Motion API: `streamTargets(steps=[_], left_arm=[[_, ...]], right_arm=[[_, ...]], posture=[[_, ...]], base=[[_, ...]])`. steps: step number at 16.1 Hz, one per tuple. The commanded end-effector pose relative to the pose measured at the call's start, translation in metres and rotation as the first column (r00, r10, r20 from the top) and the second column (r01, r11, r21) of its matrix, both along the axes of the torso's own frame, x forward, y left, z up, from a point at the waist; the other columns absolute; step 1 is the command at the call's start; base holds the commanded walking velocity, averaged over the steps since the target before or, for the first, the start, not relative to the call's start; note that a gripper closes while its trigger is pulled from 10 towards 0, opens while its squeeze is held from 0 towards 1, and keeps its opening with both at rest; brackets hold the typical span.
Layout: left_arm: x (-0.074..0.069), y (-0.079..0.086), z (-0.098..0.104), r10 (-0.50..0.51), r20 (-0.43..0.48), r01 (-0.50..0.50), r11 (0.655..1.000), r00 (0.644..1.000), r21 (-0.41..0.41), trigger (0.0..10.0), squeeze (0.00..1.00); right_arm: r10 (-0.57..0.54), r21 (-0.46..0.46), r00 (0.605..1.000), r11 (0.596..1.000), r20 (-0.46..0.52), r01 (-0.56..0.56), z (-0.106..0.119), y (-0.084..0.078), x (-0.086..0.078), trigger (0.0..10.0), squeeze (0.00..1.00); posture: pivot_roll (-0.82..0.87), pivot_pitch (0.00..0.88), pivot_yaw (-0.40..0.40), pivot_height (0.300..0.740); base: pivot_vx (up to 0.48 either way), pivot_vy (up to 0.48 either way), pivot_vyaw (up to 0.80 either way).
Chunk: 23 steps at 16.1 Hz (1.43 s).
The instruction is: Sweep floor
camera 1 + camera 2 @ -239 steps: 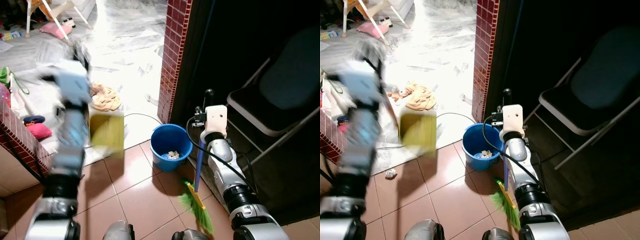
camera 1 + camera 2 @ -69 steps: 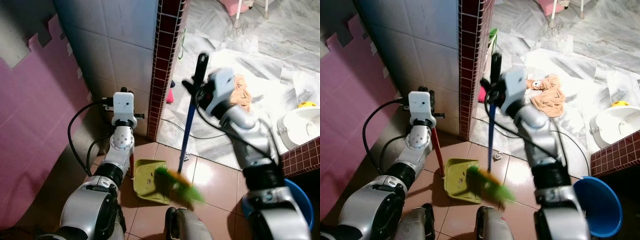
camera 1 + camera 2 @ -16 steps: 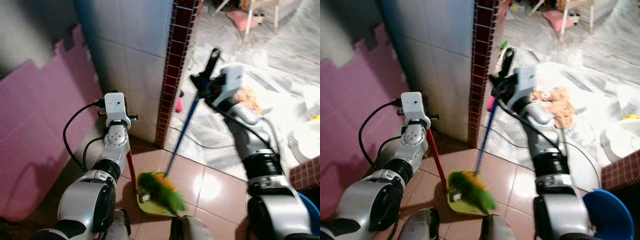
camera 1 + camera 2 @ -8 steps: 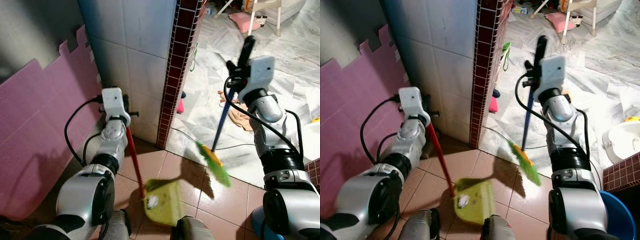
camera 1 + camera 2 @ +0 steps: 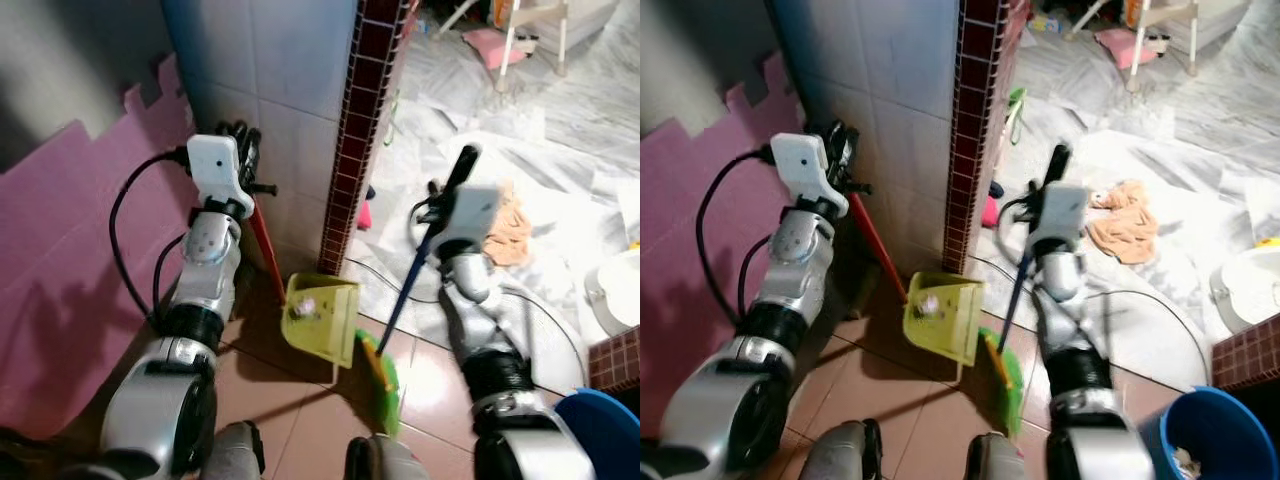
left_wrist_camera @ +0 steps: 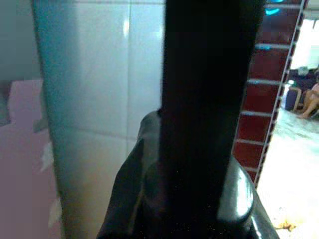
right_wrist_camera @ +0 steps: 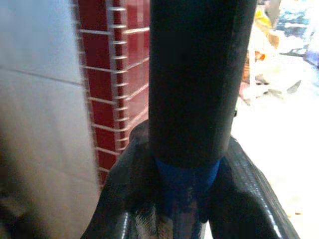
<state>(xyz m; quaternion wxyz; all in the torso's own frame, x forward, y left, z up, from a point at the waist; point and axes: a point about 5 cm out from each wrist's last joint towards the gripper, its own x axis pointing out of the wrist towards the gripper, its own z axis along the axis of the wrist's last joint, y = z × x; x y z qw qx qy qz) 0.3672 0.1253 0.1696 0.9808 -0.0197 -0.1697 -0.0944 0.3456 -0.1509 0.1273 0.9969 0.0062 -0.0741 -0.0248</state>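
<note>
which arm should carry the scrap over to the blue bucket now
Left, probably. The left gripper holds the red handle of the yellow dustpan, and the crumpled scrap already sits in it. The right gripper holds the broom. The blue bucket is on the robot's right.

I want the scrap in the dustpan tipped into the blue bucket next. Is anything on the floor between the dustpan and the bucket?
Yes. The green broom head rests on the tiles right beside the yellow dustpan, and the right arm holding the broom stands between the dustpan and the blue bucket. The left gripper holds the dustpan's red handle.
</note>
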Motion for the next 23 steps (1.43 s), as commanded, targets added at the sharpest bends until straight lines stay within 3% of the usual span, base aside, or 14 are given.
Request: streamTargets(steps=[1, 6, 10, 19, 23], left_arm=[[-0.004, -0.002, 0.013, -0.043, 0.061, 0.042, 0.999, 0.997, 0.016, 10.0, 0.00], [-0.018, -0.009, 0.010, -0.094, 0.047, 0.091, 0.994, 0.994, 0.053, 10.0, 0.00], [-0.029, -0.012, 0.006, -0.119, 0.014, 0.118, 0.992, 0.993, 0.053, 10.0, 0.00], [-0.037, -0.018, 0.003, -0.102, -0.039, 0.102, 0.995, 0.994, 0.016, 10.0, 0.00], [-0.037, -0.020, 0.001, -0.095, -0.056, 0.095, 0.995, 0.994, -0.002, 10.0, 0.00]], right_arm=[[0.005, 0.023, 0.999, 1.000, 0.054, -0.006, 0.009, 0.009, 0.000, 10.0, 0.00], [0.006, 0.013, 0.999, 1.000, 0.046, -0.007, 0.005, 0.023, -0.002, 10.0, 0.00], [-0.016, 0.014, 0.999, 1.000, 0.039, 0.016, 0.002, 0.021, -0.001, 10.0, 0.00], [-0.053, -0.021, 0.998, 0.998, 0.023, 0.053, 0.007, 0.015, 0.007, 10.0, 0.00], [-0.093, 0.065, 0.996, 0.994, 0.002, 0.093, 0.013, 0.014, 0.014, 10.0, 0.00]], posture=[[-0.01, 0.000, 0.006, 0.740], [0.01, 0.000, 0.018, 0.740], [0.02, 0.000, 0.018, 0.740], [0.00, 0.002, -0.013, 0.740], [-0.01, 0.008, -0.019, 0.740]], base=[[0.000, 0.000, 0.00], [0.000, 0.000, -0.31], [0.000, 0.000, -0.72], [0.000, -0.165, -0.62], [0.000, -0.293, -0.80]])
